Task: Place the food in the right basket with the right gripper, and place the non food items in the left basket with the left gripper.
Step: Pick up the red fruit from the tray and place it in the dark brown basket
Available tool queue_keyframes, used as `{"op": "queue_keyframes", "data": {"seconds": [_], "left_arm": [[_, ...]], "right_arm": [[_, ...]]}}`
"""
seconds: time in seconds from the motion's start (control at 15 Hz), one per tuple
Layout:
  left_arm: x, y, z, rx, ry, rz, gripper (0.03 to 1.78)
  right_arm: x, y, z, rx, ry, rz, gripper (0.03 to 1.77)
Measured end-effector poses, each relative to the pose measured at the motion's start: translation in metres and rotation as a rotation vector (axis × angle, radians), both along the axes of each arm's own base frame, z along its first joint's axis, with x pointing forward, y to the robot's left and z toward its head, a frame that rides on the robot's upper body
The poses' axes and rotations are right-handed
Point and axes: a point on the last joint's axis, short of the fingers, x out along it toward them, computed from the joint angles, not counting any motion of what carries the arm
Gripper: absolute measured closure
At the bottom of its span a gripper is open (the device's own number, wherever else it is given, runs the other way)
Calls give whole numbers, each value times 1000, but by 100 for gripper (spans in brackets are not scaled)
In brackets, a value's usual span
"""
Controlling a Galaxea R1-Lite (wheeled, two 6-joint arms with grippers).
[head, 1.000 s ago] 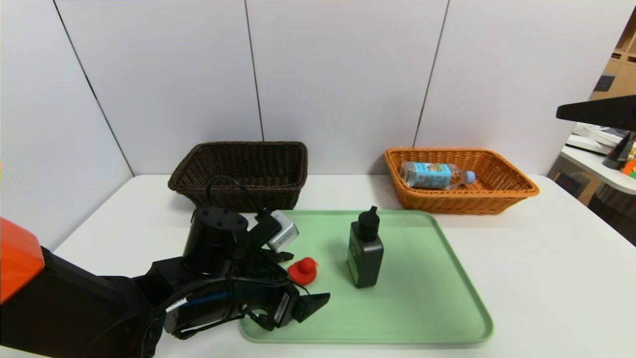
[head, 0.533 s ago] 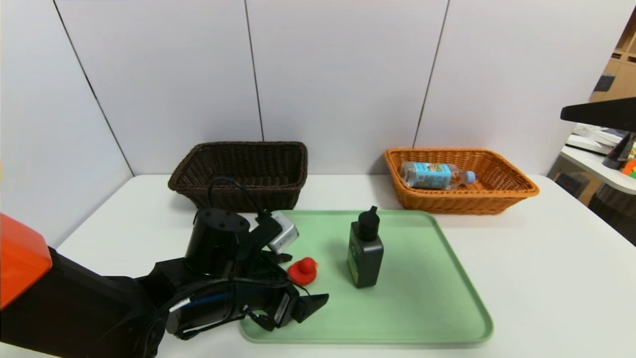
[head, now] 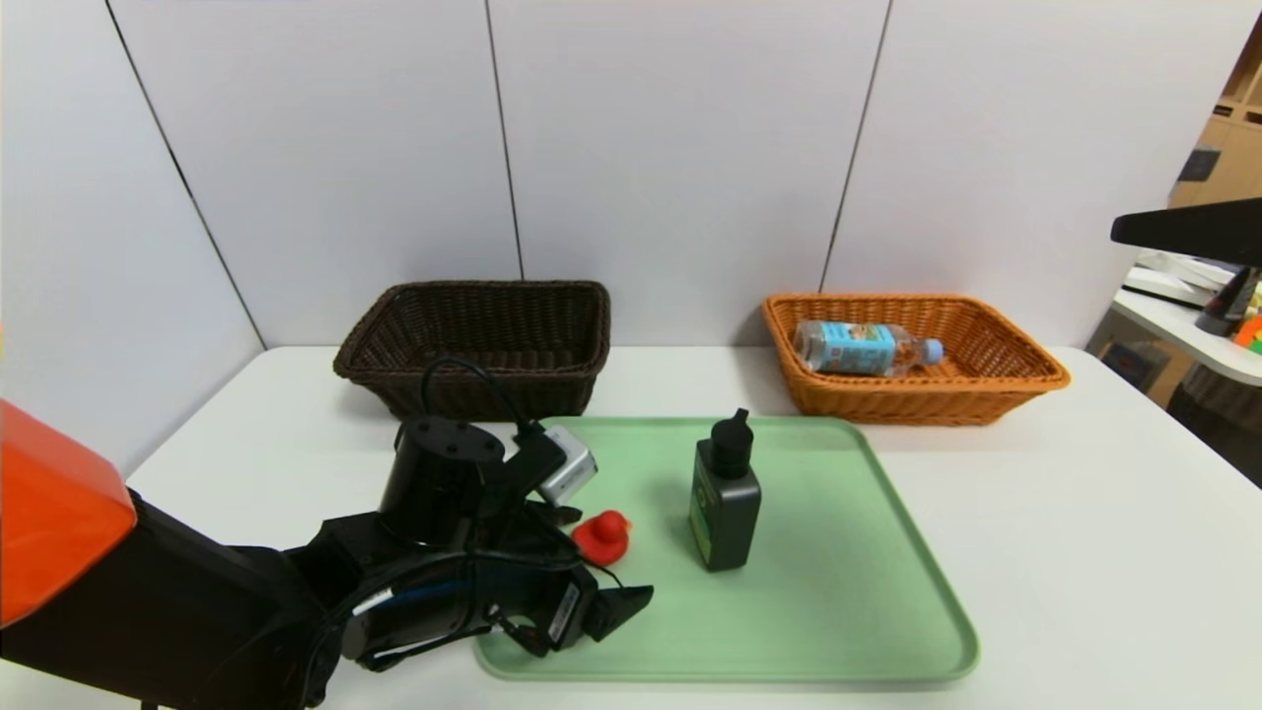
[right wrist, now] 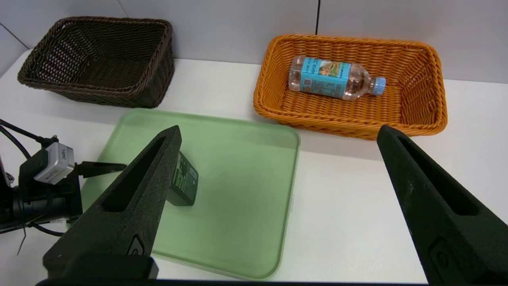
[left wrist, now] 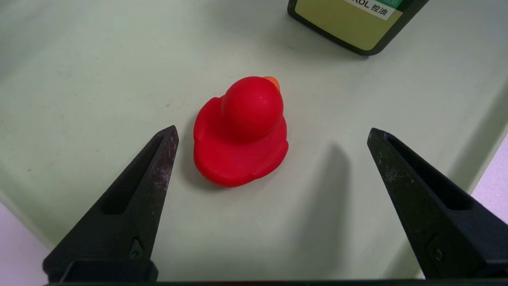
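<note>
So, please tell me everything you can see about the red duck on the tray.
The red duck is a small toy, smooth and glossy like rubber or plastic, with a round head and an orange beak. It sits upright on the green tray, beside the dark bottle, apart from it. The left gripper has its jaws open on either side; nothing touches the duck except the tray.

Two baskets (head: 473,335) (head: 912,360), two bottles (head: 726,498) (head: 863,347), apparently one duck (left wrist: 240,133).

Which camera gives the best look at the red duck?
The left wrist view: the duck is close and unobstructed between the open left end effector. The head view shows it small, partly behind that arm. The right wrist view doesn't show it.
</note>
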Motion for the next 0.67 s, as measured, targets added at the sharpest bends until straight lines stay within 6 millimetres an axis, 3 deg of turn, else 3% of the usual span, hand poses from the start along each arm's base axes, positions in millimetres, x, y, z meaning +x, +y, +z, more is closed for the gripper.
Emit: {"op": "queue_keyframes", "data": {"seconds": [0.67], "left_arm": [[7,-1,-7,6,3,11,12]], "right_arm": [[5,2,-1,-2,9,7,10]]}}
